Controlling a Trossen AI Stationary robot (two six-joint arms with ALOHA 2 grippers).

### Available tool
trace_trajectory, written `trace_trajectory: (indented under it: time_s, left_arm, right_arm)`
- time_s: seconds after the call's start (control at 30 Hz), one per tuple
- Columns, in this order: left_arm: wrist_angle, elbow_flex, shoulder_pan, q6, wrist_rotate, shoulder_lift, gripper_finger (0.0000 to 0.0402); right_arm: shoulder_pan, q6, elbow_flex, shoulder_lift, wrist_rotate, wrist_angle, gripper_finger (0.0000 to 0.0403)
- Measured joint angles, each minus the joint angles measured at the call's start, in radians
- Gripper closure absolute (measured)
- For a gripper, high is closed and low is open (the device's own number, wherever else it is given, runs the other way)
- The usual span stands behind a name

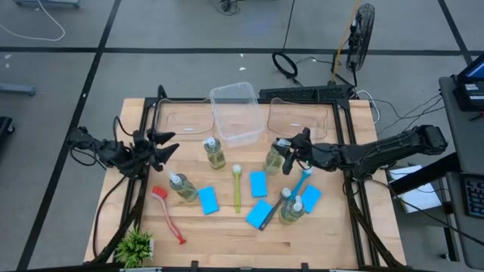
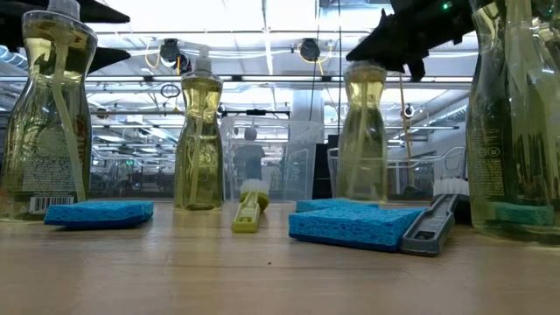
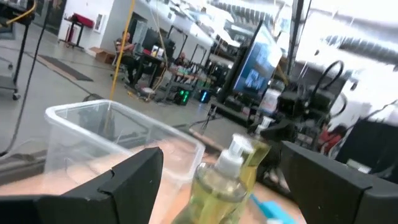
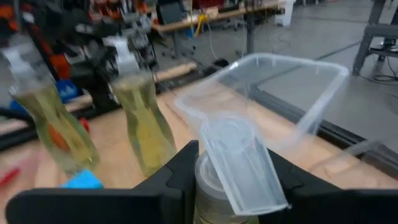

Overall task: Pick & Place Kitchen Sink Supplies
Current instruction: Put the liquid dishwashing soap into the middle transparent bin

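— Right gripper point(image 1: 283, 156): where is it, and what are its fingers doing?

— It reaches in from the right side of the wooden table point(image 1: 219, 234) and sits at the neck of one pump bottle point(image 1: 274, 157), the one standing just right of the clear plastic tub point(image 1: 236, 113). In the right wrist view the two dark fingers point(image 4: 180, 165) press against either side of that bottle's neck, just under its clear pump head point(image 4: 239, 158), so the jaws are clamped on it. The bottle stands upright on the table.

— And the left gripper point(image 1: 168, 146)?

— It hovers at the left side of the table with its fingers point(image 3: 134, 174) spread well apart and nothing between them. It points toward a second pump bottle point(image 1: 215, 153) that stands just below the tub's near left corner.

— Where are the other supplies?

— A third pump bottle point(image 1: 182, 187) stands left of centre, with a light-blue sponge point(image 1: 207, 200) just to its right. A fourth bottle point(image 1: 293, 208) stands lower right, beside another sponge point(image 1: 259, 214) and a dark-handled brush lying against that sponge; the brush's colour I cannot tell. A sponge point(image 1: 259, 183) lies near the middle and one more point(image 1: 310, 198) to the right. The yellow-green dish brush point(image 1: 237, 189) lies between the middle sponges, its white head pointing to the tub. The red dish brush point(image 1: 168, 214) lies at the lower left, and the blue dish brush point(image 1: 303, 181) lies just below the right gripper.

— Anything else on the table?

— A small green potted plant point(image 1: 135, 245) at the front left corner.
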Motion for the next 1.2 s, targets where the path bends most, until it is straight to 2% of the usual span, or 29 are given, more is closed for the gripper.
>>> trace_trajectory:
  time_s: [0.3, 0.4, 0.57, 0.7, 0.87, 1.07, 1.2]
  left_arm:
    - [0.274, 0.000, 0.000, 0.136, 0.026, 0.031, 0.0082]
    - [0.374, 0.005, 0.000, 0.200, 0.039, 0.090, 0.0082]
    - [0.386, 0.107, 0.000, 0.262, 0.030, 0.234, 0.0082]
    - [0.361, 0.246, 0.000, 0.357, 0.022, 0.378, 0.0082]
    - [0.185, 0.467, 0.011, 0.415, 0.004, 0.561, 0.0082]
    - [-0.010, 0.686, 0.066, 0.334, 0.016, 0.796, 0.0082]
    - [-0.023, 0.794, 0.100, 0.287, 0.061, 0.942, 0.0082]
  right_arm:
    - [-0.001, -0.040, 0.000, -0.018, -0.056, 0.230, 0.0302]
    - [-0.002, -0.053, 0.001, -0.037, -0.084, 0.277, 0.0302]
    - [-0.002, -0.066, 0.068, -0.056, -0.112, 0.257, 0.0302]
    - [-0.007, -0.083, 0.167, -0.055, -0.166, 0.134, 0.0302]
    - [-0.007, -0.077, 0.273, -0.055, -0.167, -0.078, 0.0302]
    - [-0.007, -0.052, 0.293, -0.056, -0.176, -0.085, 0.0302]
    - [-0.008, -0.046, 0.292, -0.055, -0.267, -0.074, 0.0302]
